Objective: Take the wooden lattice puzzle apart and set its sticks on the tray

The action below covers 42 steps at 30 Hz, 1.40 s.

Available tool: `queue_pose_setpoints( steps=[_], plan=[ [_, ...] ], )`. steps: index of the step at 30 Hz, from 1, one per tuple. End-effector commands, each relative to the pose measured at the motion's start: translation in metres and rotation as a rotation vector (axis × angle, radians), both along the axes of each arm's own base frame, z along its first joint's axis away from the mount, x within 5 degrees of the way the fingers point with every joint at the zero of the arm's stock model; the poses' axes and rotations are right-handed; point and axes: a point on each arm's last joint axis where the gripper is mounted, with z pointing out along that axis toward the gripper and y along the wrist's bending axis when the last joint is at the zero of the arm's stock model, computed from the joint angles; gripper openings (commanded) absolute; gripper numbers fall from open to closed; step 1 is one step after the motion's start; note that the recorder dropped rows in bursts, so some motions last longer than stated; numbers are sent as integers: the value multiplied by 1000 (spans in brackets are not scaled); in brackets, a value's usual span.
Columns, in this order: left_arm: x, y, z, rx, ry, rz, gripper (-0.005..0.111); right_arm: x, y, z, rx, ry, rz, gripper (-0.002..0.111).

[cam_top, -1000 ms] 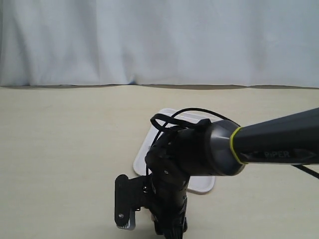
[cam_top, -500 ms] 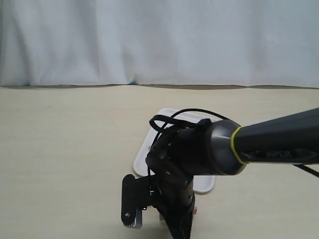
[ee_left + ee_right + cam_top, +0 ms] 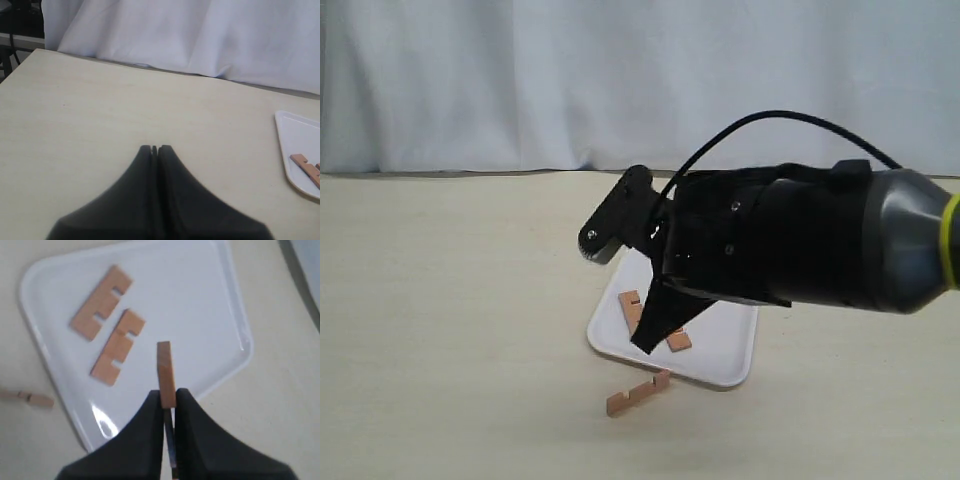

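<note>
Altogether four sticks (image 3: 101, 301), two on one tray (image 3: 200, 300).

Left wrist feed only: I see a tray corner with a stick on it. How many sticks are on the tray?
Observer: Two lie flat on the tray: one stick and a second stick beside it.
Operator: Right arm doing anything?
Observer: Its fingers are shut on a third stick, held over the tray.
Operator: And the fourth?
Observer: The fourth stick lies on the table, just outside the tray's rim.
</note>
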Motion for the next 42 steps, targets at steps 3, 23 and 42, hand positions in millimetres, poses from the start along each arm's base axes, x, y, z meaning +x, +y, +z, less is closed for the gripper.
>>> queue_pose_setpoints(
  steps=[3, 23, 42],
  plan=[
    [0, 0, 0, -4, -11, -5, 0, 19, -3, -28, 31, -175, -229, 5],
    [0, 0, 0, -4, -11, -5, 0, 10, 10, -24, 95, -19, -47, 48],
    [0, 0, 0, -4, -11, -5, 0, -14, 31, -58, -9, 451, 527, 48]
  ],
)
